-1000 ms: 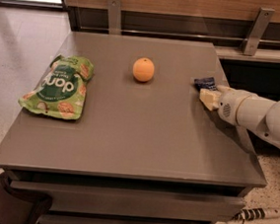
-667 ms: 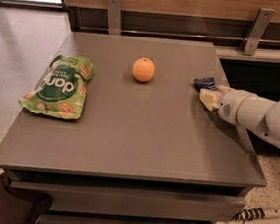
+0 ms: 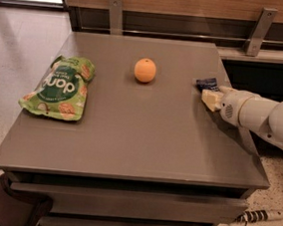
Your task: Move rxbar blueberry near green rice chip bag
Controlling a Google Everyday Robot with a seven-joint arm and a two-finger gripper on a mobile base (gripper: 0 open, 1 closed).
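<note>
Camera view: the bar (image 3: 207,84) lies at the right edge of the desk (image 3: 144,135), in its far half, a small dark navy packet lying flat. The gripper (image 3: 209,97) comes in over that same right edge on a white arm (image 3: 261,115) and sits just on the near side of the bar, touching or overlapping it. Whether it is open, closed or gripping the bar cannot be told from here.

The bag (image 3: 59,87) lies flat by the left edge, about midway between the far and near corners, well apart from the bar. Its lower left corner juts slightly past the desk edge. An orange (image 3: 145,70) stands between the two, nearer the far edge and closer to the bar than to the bag. It sits roughly on the straight line from bar to bag.

On the near side of the orange the bare top runs wide from the right edge to the bag, down to the near edge. A narrower bare strip runs behind the orange along the far edge, under a wall rail with metal brackets (image 3: 115,13).

Count: one bar, one bag, one orange, one gripper, two brackets. A power strip (image 3: 264,215) lies on the floor off the near right corner.
</note>
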